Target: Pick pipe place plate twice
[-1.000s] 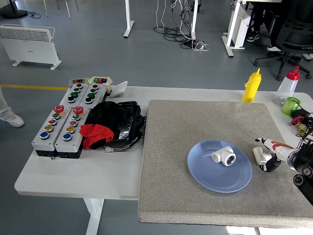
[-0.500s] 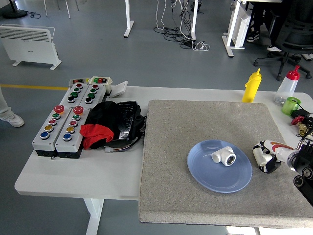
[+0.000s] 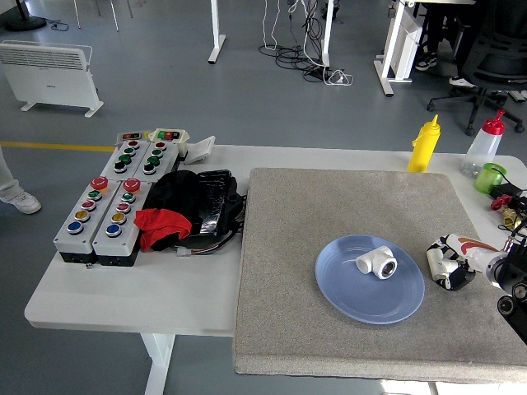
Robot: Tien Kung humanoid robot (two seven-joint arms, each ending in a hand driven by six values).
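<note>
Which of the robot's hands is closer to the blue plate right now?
The right hand. It sits just beyond the plate's right rim, on the grey mat, fingers around a white pipe piece. The left hand is out of view.

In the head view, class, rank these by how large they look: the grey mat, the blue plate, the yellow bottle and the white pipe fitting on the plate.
1. grey mat
2. blue plate
3. yellow bottle, though it stands farther away, so its look understates it
4. white pipe fitting
</note>
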